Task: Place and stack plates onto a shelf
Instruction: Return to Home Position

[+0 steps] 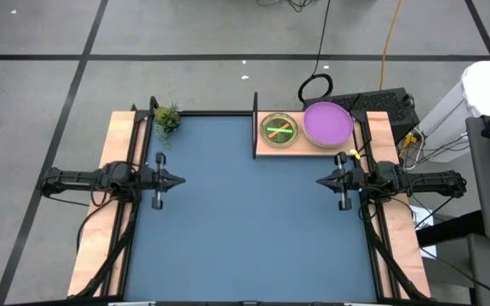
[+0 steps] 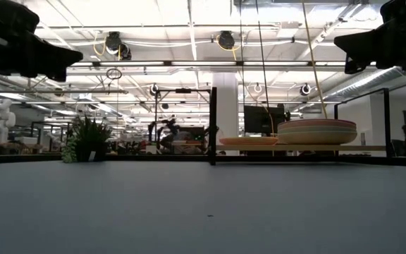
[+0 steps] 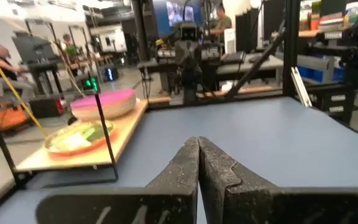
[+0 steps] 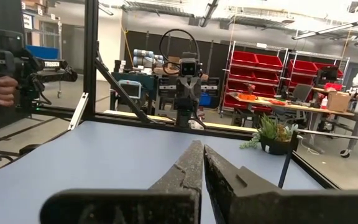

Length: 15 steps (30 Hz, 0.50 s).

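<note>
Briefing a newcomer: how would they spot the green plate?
At the far edge of the table lies a wooden shelf. Of its two stacks, the green plate tops the smaller one, by the black upright; a purple plate tops the other.

The table top (image 1: 253, 229) is covered in a blue sheet, which is seen to be smooth and matt. Its side rails (image 1: 119, 136) are made of pale bare wood. The shelf (image 1: 309, 150) is shown as a light-wood board, dull and unvarnished in look, and a thin upright (image 1: 254, 127) in matt black is fixed at one end. The purple plate (image 1: 327, 123) is seen as opaque, smooth plastic, while the green plate (image 1: 279, 130) is seen as translucent and glossier. The fingers (image 3: 179, 177) of the left gripper (image 3: 198, 140) and those of the right gripper (image 4: 202, 145) are finished in black, and a grainy, rough, matt surface is shown on them.
</note>
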Available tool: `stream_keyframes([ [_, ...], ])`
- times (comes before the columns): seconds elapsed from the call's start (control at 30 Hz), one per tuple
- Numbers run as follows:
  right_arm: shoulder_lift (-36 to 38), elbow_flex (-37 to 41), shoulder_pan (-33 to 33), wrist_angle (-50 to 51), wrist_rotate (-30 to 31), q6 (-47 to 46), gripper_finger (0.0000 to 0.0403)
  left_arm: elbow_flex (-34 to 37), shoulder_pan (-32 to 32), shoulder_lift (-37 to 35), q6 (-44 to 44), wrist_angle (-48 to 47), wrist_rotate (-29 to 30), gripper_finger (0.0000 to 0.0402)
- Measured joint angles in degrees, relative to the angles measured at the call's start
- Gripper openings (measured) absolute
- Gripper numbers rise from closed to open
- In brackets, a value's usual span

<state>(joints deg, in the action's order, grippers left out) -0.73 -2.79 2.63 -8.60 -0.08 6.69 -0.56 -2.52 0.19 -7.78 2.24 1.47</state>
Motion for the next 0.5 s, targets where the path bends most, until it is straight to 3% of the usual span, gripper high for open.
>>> stream_keyframes([
  [0.5, 0.02, 0.0, -0.02, 0.04, 0.0, -0.01, 0.0, -0.02, 0.0, 0.17, 2.09, -0.6, 0.05, 0.0003],
])
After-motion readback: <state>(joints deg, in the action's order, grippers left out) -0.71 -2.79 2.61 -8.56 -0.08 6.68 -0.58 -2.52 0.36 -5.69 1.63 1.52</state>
